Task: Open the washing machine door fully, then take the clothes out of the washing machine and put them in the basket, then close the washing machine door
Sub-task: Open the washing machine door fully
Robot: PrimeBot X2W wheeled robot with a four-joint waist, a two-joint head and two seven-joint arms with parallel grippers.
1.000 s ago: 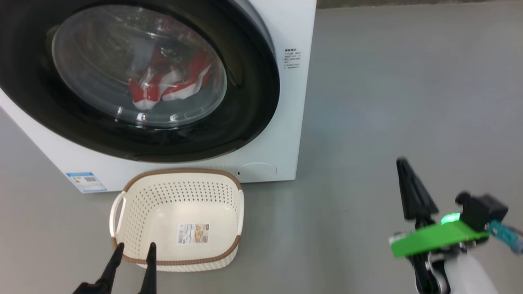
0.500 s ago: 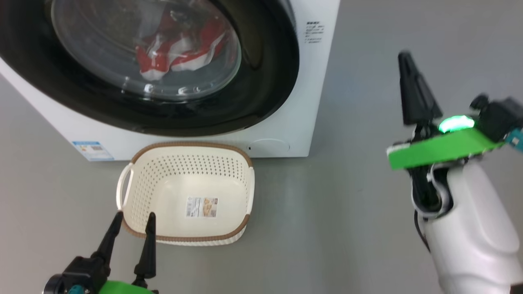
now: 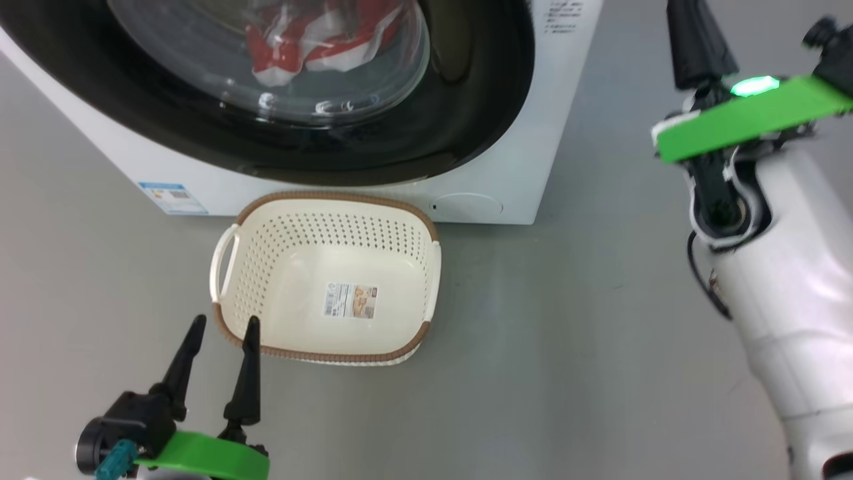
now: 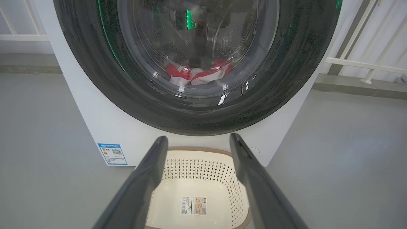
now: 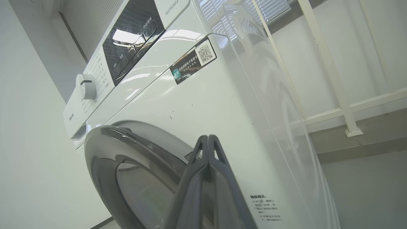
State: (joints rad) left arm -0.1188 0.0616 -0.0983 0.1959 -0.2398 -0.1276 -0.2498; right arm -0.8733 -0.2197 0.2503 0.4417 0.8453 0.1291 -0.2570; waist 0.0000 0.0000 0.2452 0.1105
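The washing machine (image 3: 520, 180) is at the top of the head view. Its door (image 3: 480, 100), black-rimmed with a glass bowl, stands slightly ajar. Red and white clothes (image 3: 313, 33) lie inside, behind the glass. The cream basket (image 3: 333, 197) stands empty on the floor just before the machine. My left gripper (image 3: 225, 323) is open at the basket's near left corner, holding nothing. In the left wrist view, the left gripper (image 4: 197, 137) points at the door (image 4: 95, 79) and clothes (image 4: 197, 71). My right gripper (image 3: 693, 27) is raised to the right of the machine. In the right wrist view, the right gripper (image 5: 208, 137) is shut and empty, near the door's right edge (image 5: 105, 149).
Bare grey floor (image 3: 566, 347) spreads around the basket and to the machine's right. My white right forearm (image 3: 786, 280) fills the right side. A control panel (image 5: 133, 41) and dial (image 5: 86, 86) top the machine. A white railing (image 5: 330, 73) stands behind it to the right.
The head camera has tilted, sliding the machine and basket up and to the right. My right arm has risen much further, up beside the machine's right side. The left gripper stays open by the basket.
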